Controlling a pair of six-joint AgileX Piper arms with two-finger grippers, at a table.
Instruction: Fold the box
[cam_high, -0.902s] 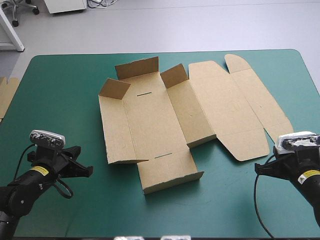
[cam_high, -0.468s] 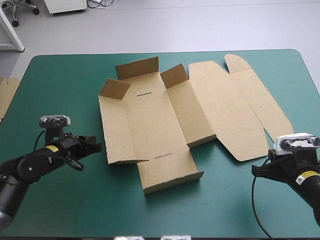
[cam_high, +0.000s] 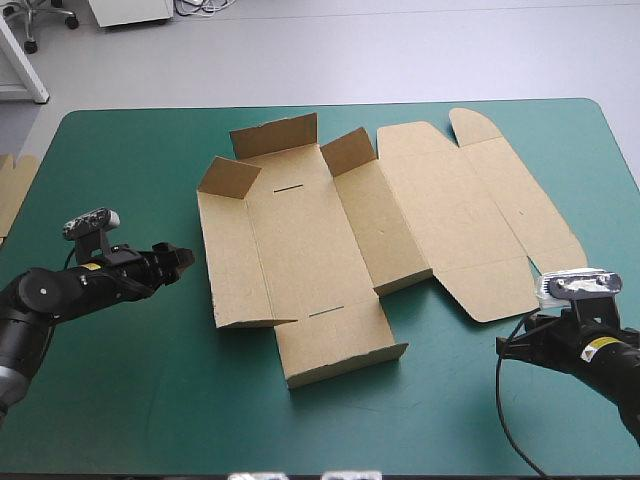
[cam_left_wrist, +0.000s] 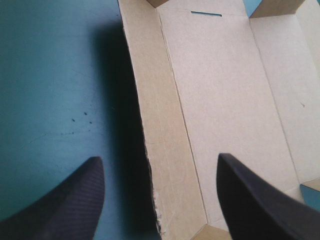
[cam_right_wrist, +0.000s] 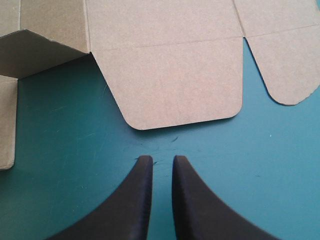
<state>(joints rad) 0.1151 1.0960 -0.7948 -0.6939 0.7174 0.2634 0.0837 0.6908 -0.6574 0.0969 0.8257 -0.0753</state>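
The brown box (cam_high: 300, 250) lies opened out mid-table, its left wall and the corner flaps at its far end partly raised, and its lid panel (cam_high: 460, 215) is flat to the right. My left gripper (cam_high: 178, 258) hovers just left of the box's left wall. In the left wrist view this gripper (cam_left_wrist: 159, 159) is open, its fingers straddling that wall's edge (cam_left_wrist: 150, 165) without touching it. My right gripper (cam_high: 512, 350) is low near the table's front right, just short of the lid's rounded tab (cam_right_wrist: 175, 85). The right gripper (cam_right_wrist: 161, 159) shows a narrow gap with nothing in it.
An edge of more brown board (cam_high: 12, 190) shows at the table's left edge. Bare teal-green cover (cam_high: 200, 410) runs along the front, between the two arms. The box's near flap (cam_high: 340, 345) juts toward the front edge.
My left arm has swung in toward the box's left wall and its fingers have gone from shut to wide apart. The right gripper dropped slightly and parted a crack.
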